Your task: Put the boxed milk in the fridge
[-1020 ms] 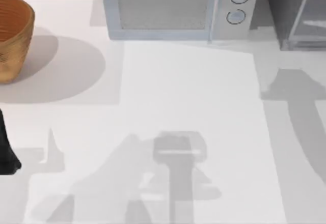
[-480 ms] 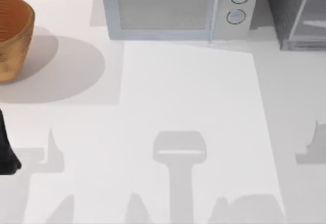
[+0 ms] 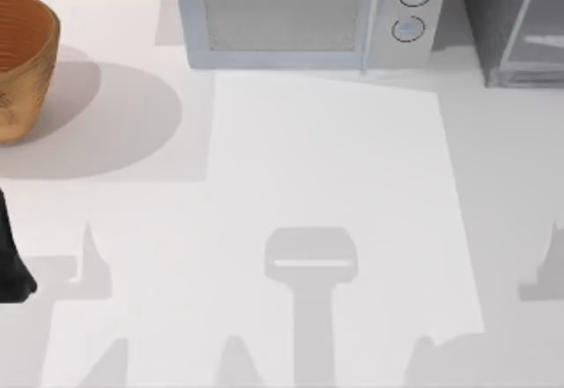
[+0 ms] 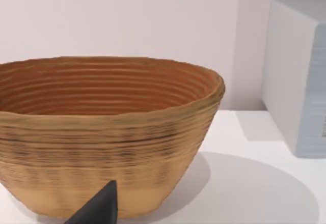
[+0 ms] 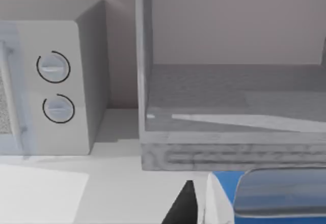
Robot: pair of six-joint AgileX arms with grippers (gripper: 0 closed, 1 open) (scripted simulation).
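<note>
Carrying boxed milk (image 5: 265, 198) toward fridge (image 5: 229, 107): right pincer (image 5: 196, 203) seems clamped on carton, just before the open compartment; keep it level, clear the sill.

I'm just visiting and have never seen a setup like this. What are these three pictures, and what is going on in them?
It is a simulated two-armed AgileX robot at a white table. One picture looks down from above; the other two come from cameras on each arm's wrist.

From above you see a woven basket at the left, a light grey microwave at the back, and a dark grey fridge at the right. The left arm is the dark shape at the left edge.

The left wrist camera faces the basket, with a dark tip of the left tool below it.

The right wrist camera looks at the fridge beside the microwave. The boxed milk, blue-topped, sits right by the right tool, apparently held.
</note>
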